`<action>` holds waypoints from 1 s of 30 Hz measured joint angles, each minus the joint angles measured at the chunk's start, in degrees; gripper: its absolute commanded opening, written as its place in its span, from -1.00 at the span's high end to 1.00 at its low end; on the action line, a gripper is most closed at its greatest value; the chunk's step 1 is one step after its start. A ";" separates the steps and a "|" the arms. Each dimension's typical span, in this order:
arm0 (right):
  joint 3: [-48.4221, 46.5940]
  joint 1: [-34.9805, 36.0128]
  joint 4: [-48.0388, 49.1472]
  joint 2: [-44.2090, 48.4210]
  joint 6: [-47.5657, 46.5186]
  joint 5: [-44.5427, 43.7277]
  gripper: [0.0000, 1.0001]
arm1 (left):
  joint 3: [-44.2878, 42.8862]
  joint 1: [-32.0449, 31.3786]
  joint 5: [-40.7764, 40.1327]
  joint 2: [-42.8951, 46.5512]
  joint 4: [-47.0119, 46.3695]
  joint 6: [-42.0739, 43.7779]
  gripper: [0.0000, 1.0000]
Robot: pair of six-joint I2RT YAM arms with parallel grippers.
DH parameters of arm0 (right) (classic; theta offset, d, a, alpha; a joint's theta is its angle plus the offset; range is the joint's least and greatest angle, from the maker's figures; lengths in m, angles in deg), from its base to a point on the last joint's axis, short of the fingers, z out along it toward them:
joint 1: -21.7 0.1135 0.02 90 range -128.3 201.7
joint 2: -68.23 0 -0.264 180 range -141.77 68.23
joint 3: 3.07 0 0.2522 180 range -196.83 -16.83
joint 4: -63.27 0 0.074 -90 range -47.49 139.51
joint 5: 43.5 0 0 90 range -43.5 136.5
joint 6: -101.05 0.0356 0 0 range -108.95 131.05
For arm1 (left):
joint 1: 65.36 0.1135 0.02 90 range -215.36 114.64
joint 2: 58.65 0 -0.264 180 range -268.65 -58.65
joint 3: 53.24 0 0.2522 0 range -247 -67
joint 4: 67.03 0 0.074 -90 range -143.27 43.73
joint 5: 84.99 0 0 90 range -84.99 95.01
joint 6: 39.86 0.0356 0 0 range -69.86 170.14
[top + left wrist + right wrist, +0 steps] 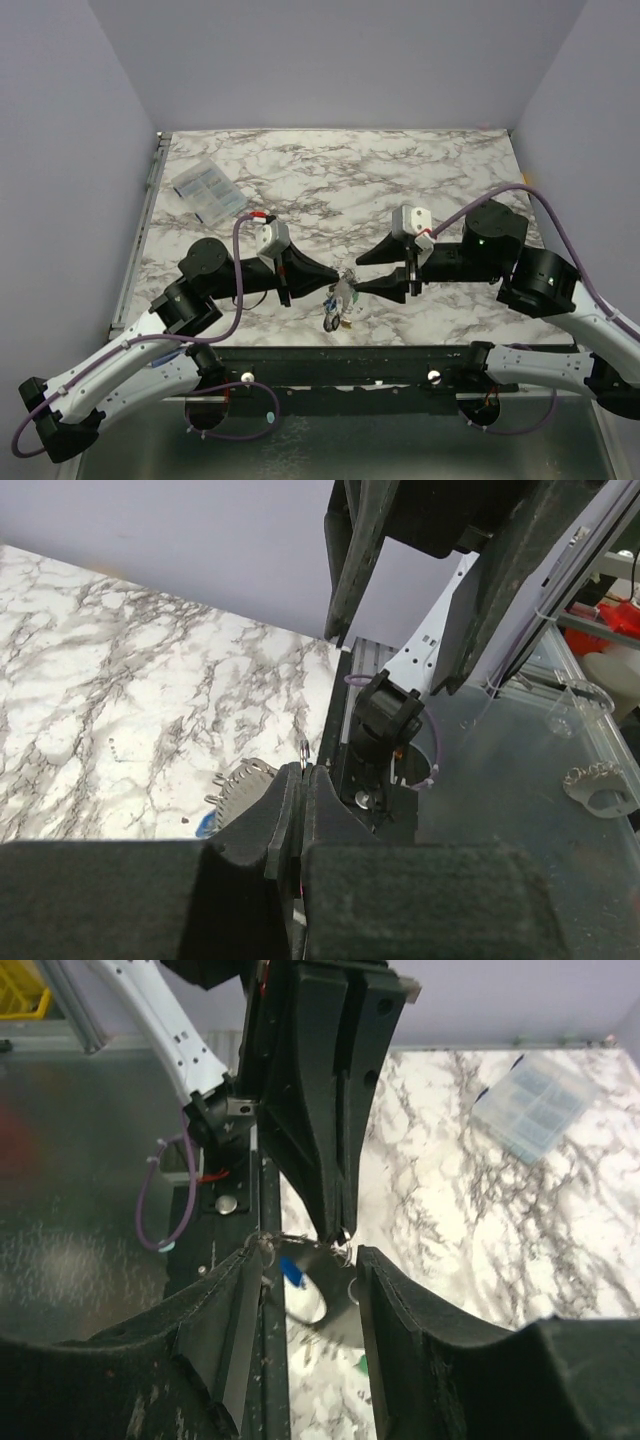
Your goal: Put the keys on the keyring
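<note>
My left gripper (337, 284) is shut on the thin wire keyring (303, 748), which pokes out just past its tips above the table's near part. In the right wrist view the keyring (300, 1241) runs across below those black left fingers (322, 1110). The keys (333, 315) dangle from it in a small bunch: a blue head (291, 1272), a green one (362, 1362) lower down, and a blurred silvery blade. My right gripper (362, 276) faces the left one, open, its jaws standing either side of the hanging bunch (305, 1260). Its left finger sits close against the ring's end.
A clear plastic box (208, 190) lies at the far left of the marble table (450, 180); it also shows in the right wrist view (535, 1105). The black rail (350, 355) of the table's near edge runs on the near side of the keys.
</note>
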 measured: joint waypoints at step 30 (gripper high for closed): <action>-1.22 0.00 -8.63 -8.70 -3.93 -3.85 0.55 | -0.85 0.00 0.96 -2.10 2.21 1.92 1.00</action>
